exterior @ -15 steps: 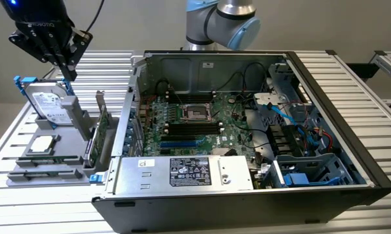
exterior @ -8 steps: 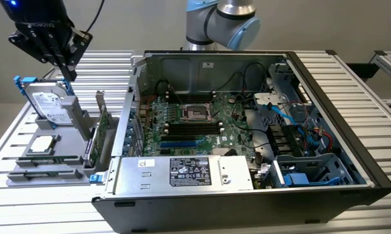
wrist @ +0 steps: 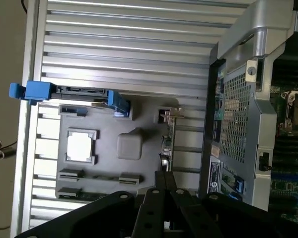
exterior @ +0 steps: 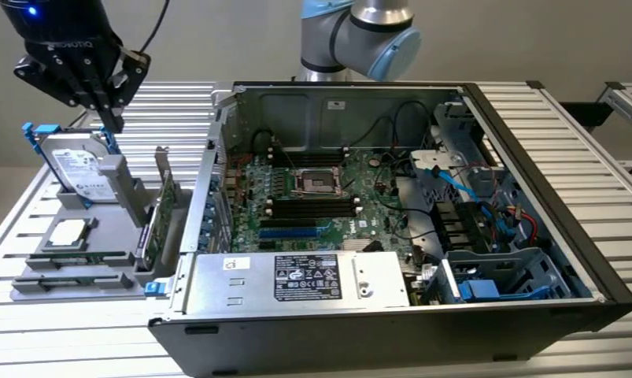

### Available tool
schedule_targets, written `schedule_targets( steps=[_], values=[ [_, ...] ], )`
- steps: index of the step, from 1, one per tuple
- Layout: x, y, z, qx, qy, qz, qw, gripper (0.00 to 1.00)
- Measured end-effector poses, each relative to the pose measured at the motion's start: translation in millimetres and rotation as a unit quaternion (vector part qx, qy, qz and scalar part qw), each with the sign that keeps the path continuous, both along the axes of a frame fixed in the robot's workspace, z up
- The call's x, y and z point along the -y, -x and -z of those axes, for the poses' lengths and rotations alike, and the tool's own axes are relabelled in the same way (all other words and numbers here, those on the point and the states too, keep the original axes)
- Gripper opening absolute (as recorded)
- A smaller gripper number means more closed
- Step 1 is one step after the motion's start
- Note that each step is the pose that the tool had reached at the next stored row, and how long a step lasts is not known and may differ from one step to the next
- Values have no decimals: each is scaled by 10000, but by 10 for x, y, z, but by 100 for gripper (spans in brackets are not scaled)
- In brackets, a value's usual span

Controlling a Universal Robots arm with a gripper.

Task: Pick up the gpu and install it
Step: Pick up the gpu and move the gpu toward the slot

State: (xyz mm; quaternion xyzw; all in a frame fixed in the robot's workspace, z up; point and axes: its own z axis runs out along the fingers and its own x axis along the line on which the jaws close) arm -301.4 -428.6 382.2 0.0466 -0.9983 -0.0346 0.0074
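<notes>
Robotics lab bench, set up as a computer-assembly cell.
Slatted aluminium table (exterior: pixel 567 134) throughout; grey fixture tray (wrist: pixel 109 164) of loose PC parts directly under the fingers (exterior: pixel 110 109); opened desktop tower (exterior: pixel 347 342) lying flat, off to the exterior view's right of the fingers; industrial robot arm (exterior: pixel 363 35) standing behind the tower, well beyond them.

The gpu (exterior: pixel 168 206) is green, silver-bracketed; the hard drive (exterior: pixel 79 167) silver, blue-railed; the gripper (exterior: pixel 113 120) black; the table (exterior: pixel 567 118) ribbed grey.
</notes>
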Motion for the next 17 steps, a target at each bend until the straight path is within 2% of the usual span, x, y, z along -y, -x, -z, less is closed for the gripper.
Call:
schedule_targets(
  steps=[5, 9, 13, 17],
  values=[
    [0, 0, 38, 4, -4, -458, 9990, 11],
    [0, 0, 61, 9, -3, -822, 9966, 11],
    [0, 0, 84, 16, -3, -1180, 9930, 11],
    [0, 0, 109, 22, -3, -1544, 9880, 11]
  ],
)
